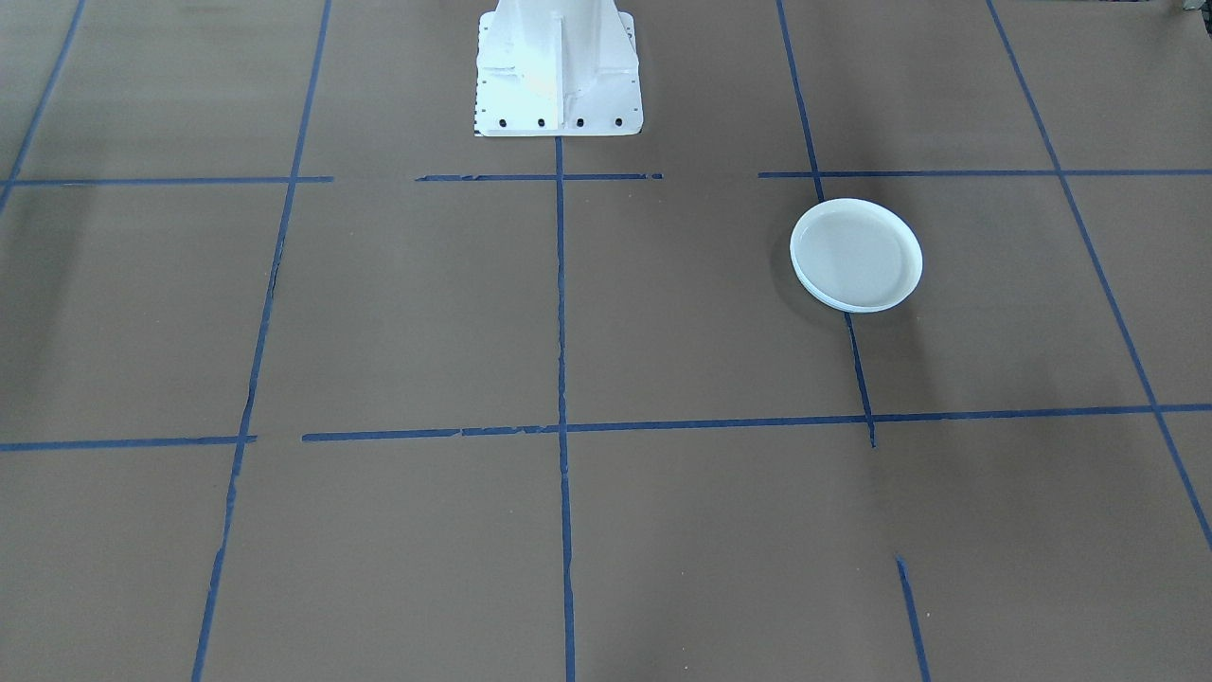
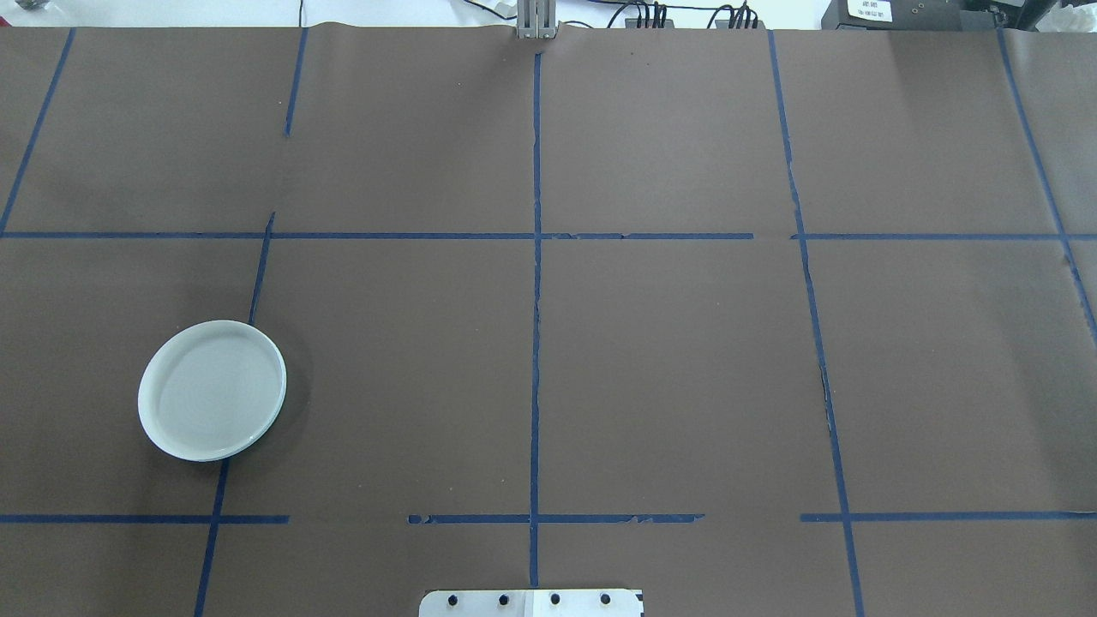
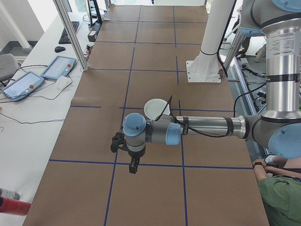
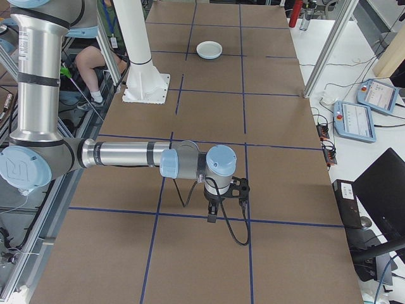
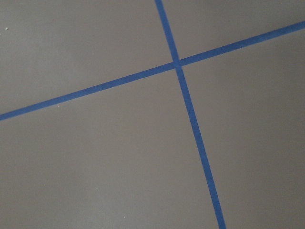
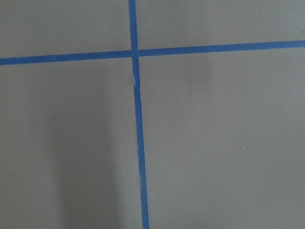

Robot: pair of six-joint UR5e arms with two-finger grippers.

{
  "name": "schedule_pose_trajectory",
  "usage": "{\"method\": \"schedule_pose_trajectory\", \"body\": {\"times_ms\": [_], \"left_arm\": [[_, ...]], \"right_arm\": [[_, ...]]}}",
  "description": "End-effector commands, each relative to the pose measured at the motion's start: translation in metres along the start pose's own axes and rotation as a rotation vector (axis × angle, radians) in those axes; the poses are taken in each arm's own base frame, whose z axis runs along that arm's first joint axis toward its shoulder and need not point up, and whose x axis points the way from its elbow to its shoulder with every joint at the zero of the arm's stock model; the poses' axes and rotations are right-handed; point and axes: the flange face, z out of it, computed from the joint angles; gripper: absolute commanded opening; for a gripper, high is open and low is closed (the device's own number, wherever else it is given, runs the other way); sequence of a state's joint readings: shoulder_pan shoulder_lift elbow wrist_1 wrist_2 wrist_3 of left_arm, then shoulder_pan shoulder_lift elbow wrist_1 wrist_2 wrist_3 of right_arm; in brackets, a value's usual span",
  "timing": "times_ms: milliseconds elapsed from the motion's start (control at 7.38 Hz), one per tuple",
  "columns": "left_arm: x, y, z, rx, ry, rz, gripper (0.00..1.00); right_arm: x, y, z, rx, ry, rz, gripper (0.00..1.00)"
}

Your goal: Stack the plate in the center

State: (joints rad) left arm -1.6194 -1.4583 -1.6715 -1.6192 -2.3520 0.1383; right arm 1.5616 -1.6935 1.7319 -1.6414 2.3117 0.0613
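- A single pale plate (image 2: 212, 390) lies flat at the lower left of the overhead view, over a blue tape line (image 2: 536, 300); it could be two nested plates, the rim is too faint to tell.
- Left gripper (image 3: 134, 165) appears only in the left side view, low centre, above brown paper (image 2: 686, 368); how far open, I cannot tell.
- Right gripper (image 4: 212, 214) appears only in the right side view, lower centre; its opening cannot be judged either.

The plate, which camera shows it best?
The overhead exterior view: the pale plate lies large and unobstructed, its rim over a blue tape line. The front-facing view shows it nearly as clearly but smaller. In the left view the arm partly hides it; in the right view it is tiny and far. Neither wrist camera shows it.
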Motion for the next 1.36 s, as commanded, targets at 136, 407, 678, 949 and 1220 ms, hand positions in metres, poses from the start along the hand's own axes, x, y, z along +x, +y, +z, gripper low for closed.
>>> {"method": "schedule_pose_trajectory", "body": {"times_ms": [136,407,678,949,1220], "left_arm": [[-0.0173,0.004,-0.0211,0.042,0.037,-0.064,1.0],[-0.0173,0.0063,-0.0191,0.04,0.032,-0.054,1.0],[-0.0142,0.0071,-0.0218,0.045,0.031,-0.044,1.0],[-0.0148,0.0088,-0.0208,0.043,0.032,-0.045,1.0],[-0.0142,0.0092,-0.0204,0.042,0.032,-0.042,1.0]], "right_arm": [[0.0,0.0,0.0,0.0,0.0,0.0,1.0],[0.0,0.0,0.0,0.0,0.0,0.0,1.0],[0.0,0.0,0.0,0.0,0.0,0.0,1.0],[0.0001,0.0001,0.0001,-0.001,0.0,0.001,1.0],[0.0,0.0,0.0,0.0,0.0,0.0,1.0]]}}
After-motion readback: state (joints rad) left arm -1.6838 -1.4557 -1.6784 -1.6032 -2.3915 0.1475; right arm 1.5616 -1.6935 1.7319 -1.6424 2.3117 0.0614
